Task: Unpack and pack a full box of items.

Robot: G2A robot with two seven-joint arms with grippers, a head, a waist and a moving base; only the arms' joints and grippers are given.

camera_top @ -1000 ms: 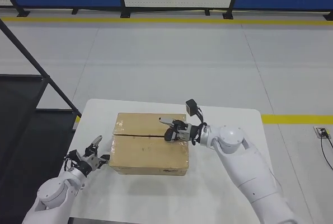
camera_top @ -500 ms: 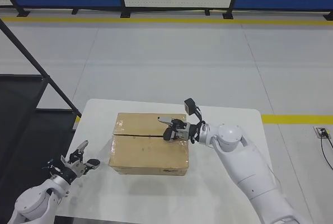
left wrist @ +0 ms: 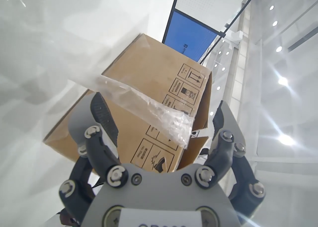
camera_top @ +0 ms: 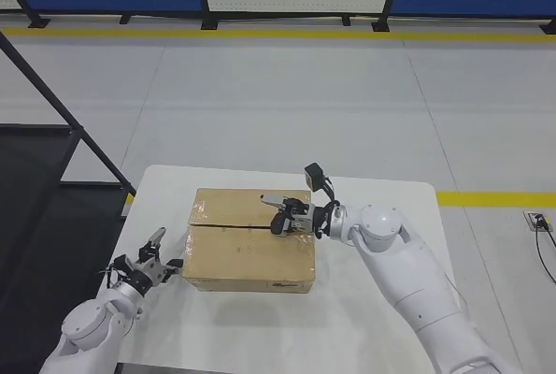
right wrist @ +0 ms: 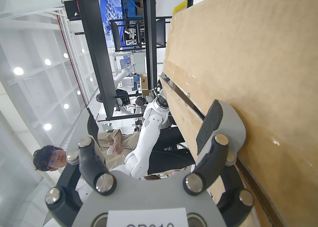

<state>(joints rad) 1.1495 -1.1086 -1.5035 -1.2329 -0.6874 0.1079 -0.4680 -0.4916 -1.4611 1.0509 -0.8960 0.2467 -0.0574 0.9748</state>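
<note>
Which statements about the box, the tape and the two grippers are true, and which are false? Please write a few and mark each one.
1. The box stands on the table with its top flaps down. True.
2. The right gripper holds a strip of tape. False: its jaws are open and hold nothing, at the seam on the box's top.
3. A crumpled strip of clear tape lies across the box's end that faces the left gripper. True.
4. The left gripper's jaws are shut on the box. False: they are open, beside the box's end.

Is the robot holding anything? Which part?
Nothing is held. Both tools are open: the left tool beside the box, the right tool at its top seam.
</note>
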